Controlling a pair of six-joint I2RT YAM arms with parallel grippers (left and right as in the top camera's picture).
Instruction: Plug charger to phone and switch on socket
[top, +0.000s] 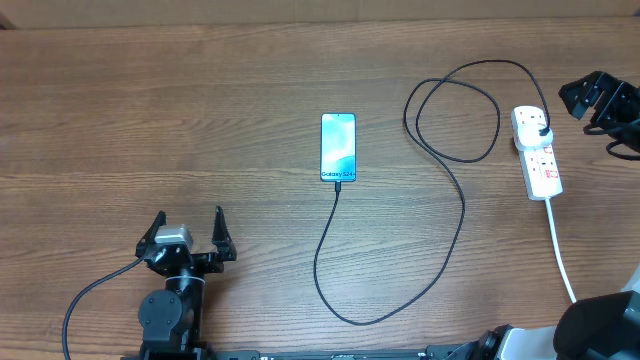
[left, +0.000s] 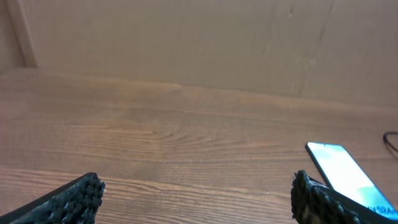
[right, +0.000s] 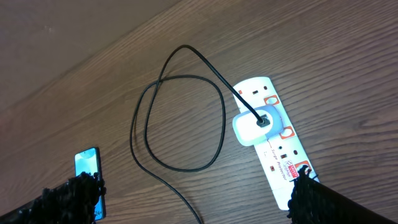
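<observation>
The phone (top: 338, 147) lies flat mid-table, its blue screen lit; it also shows in the left wrist view (left: 342, 171) and the right wrist view (right: 87, 167). The black charger cable (top: 455, 215) runs from the phone's near edge, curves round, makes a loop and ends at a plug (top: 541, 129) in the white power strip (top: 541, 170). In the right wrist view the cable (right: 221, 118) enters a white adapter (right: 252, 126) on the strip (right: 283, 158). My left gripper (top: 190, 232) (left: 196, 199) is open and empty, near and left of the phone. My right gripper (top: 590, 100) (right: 193, 196) is open and empty, above the strip's far end.
The strip's thick white cord (top: 560, 250) runs toward the near right edge. A wall or board (left: 199, 37) stands behind the table's far edge. The right arm's base (top: 600, 325) sits at the near right corner.
</observation>
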